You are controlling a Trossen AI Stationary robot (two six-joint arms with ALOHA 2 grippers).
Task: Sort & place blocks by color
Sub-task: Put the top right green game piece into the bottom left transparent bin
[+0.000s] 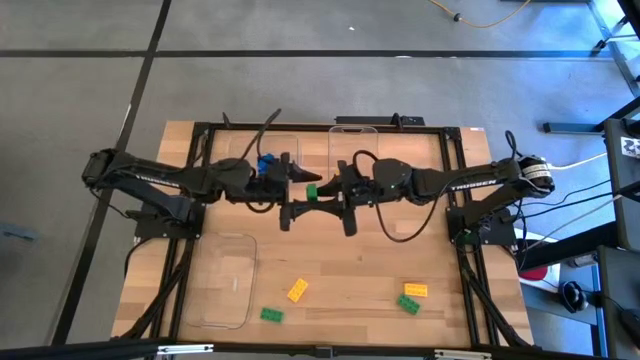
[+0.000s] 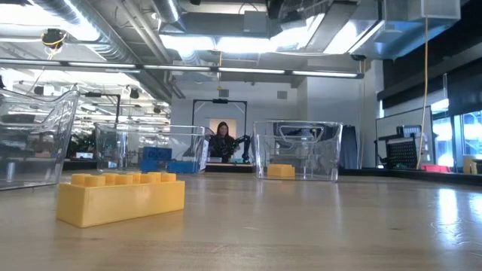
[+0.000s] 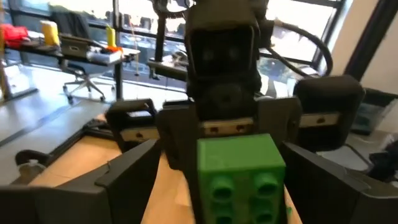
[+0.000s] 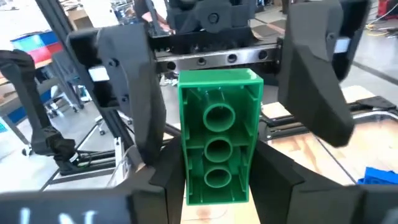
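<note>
Your right end effector (image 1: 318, 190) grips the green block (image 1: 312, 191); the left end effector (image 1: 303, 190), released, faces it above the table (image 1: 350, 270).

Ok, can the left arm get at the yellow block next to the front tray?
Probably yes. The left gripper is open and empty, with the green block held by the right gripper, and the yellow block lies in the open, clear of the tray.

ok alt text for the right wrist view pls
A green toy brick, hollow underside facing the camera, is gripped between the right end effector fingers. The left end effector faces it, its fingers spread wide on either side of the brick.
</note>
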